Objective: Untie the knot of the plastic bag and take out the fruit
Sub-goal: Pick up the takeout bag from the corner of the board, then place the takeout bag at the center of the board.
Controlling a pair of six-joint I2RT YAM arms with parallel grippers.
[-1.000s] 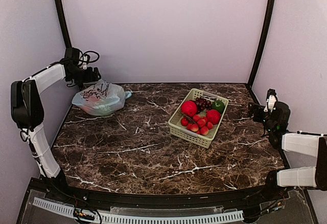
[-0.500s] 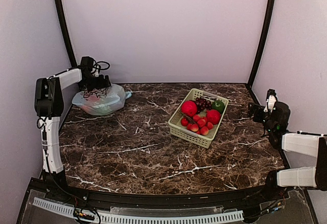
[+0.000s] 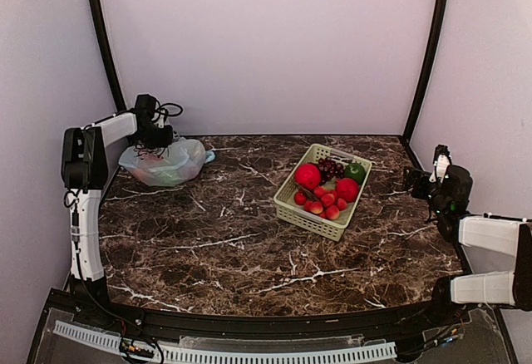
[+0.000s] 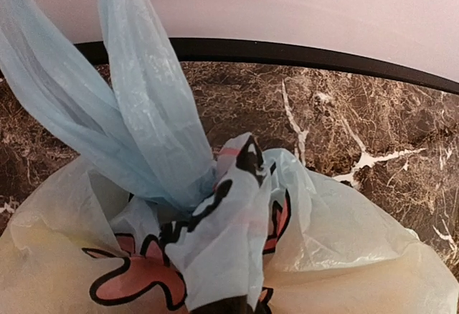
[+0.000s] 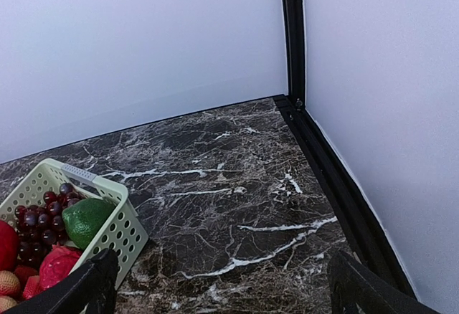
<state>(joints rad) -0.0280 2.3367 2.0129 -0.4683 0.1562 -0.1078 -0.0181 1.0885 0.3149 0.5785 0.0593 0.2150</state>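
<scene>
The right gripper (image 5: 222,285) hangs wide open and empty at the right edge, well apart from the bag (image 3: 166,163) in the far-left corner. There the left gripper (image 3: 158,135) is closed just above the knot (image 4: 215,185), apparently pinching the printed flap of plastic beside the loops (image 4: 136,113).

Right hand (image 5: 222,279) spread wide; basket (image 5: 120,222) lower left, holding grapes (image 5: 39,212), green fruit (image 5: 86,217).
</scene>
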